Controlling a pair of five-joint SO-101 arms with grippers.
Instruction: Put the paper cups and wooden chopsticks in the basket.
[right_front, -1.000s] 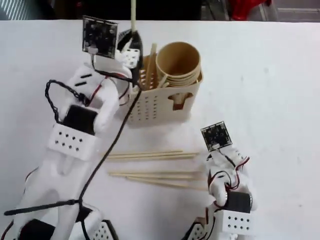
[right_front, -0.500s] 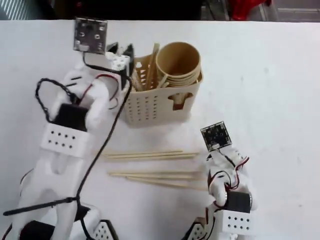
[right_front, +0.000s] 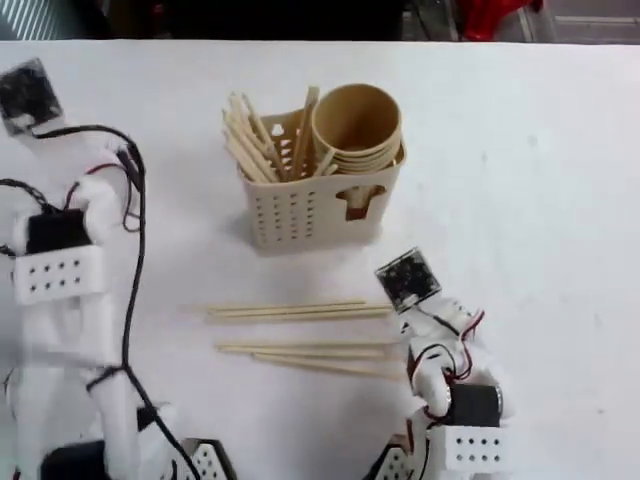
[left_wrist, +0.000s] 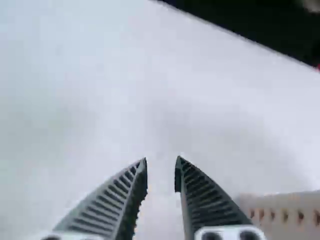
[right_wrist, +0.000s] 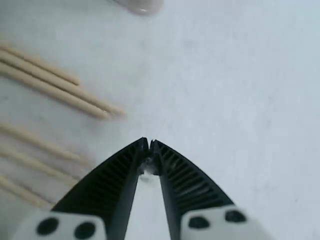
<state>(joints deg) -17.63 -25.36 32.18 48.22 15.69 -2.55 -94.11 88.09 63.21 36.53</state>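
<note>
High: paper cups (right_front: 357, 125) stacked in basket (right_front: 315, 210) beside leaning chopsticks (right_front: 250, 140); loose chopsticks (right_front: 300, 311) flat on table (right_front: 520, 200) in front of basket | Left wrist: left gripper (left_wrist: 161, 175) narrowly parted, empty, above table | Right wrist: right gripper (right_wrist: 149, 145) closed tip to tip, empty, just beside loose chopsticks

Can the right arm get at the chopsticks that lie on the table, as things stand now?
Probably yes. The right gripper is shut and empty, close beside the ends of the chopsticks, with only bare table between. It must open first.

White arms (right_front: 60, 330) with black cables (right_front: 137, 230), perforated housings (right_front: 55, 275)
</note>
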